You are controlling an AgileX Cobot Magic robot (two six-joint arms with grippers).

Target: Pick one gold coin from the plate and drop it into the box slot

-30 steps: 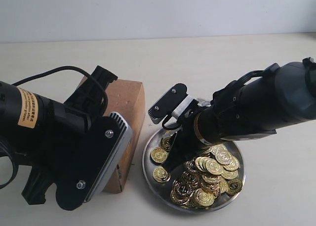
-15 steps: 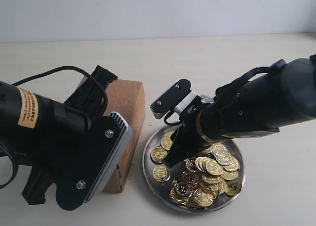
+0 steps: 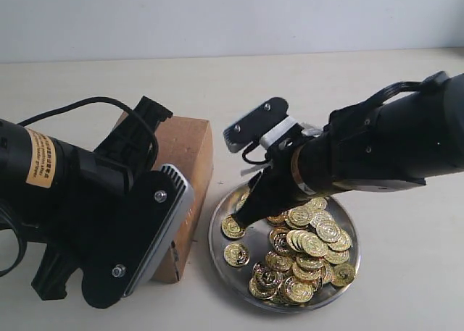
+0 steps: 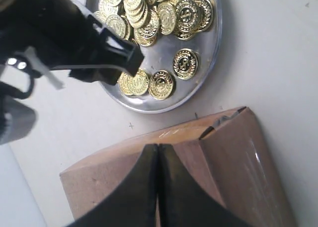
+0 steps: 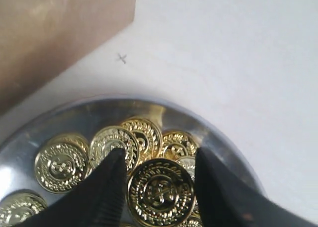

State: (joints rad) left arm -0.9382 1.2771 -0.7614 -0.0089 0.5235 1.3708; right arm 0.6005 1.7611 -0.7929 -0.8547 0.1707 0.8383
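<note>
A pale beige tabletop meets what looks like a plain white wall.

Gold embossed coin, slvr plate, brn box.

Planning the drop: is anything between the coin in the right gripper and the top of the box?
Yes. The left gripper, shut, sits over the top face of the box, where the gold coin in the right gripper must go. The box slot is not visible.

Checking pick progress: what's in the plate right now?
The plate holds a heap of gold coins. The right gripper is over it, one coin clamped between its jaws. Coins beneath the gripper are hidden.
</note>
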